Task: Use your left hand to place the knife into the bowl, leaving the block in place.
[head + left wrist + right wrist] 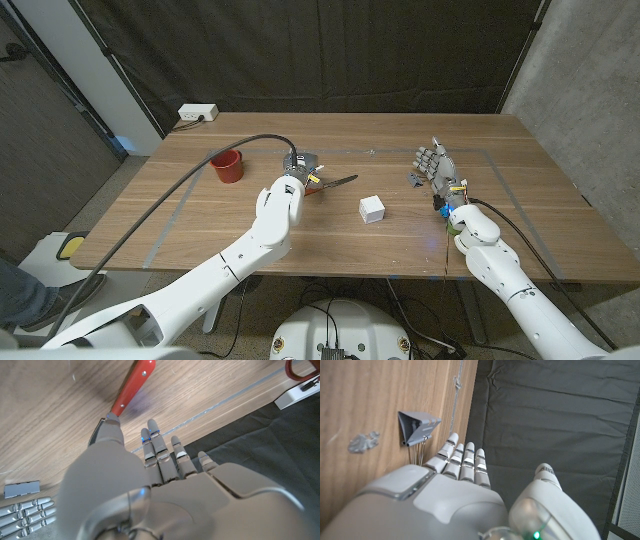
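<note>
Pretty clearly a robotics lab or test cell, not anyone's home. The wooden table (340,150) has a taped rectangle (500,175) marking out a work zone, and black curtains (330,50) hang right behind it like a backdrop. There's a bare concrete wall (590,90) on one side and a white panel (75,60) on the other. A white power strip (197,113) sits at the table's far corner, and a thick black cable (180,190) trails across the tabletop along the robot arm.
</note>
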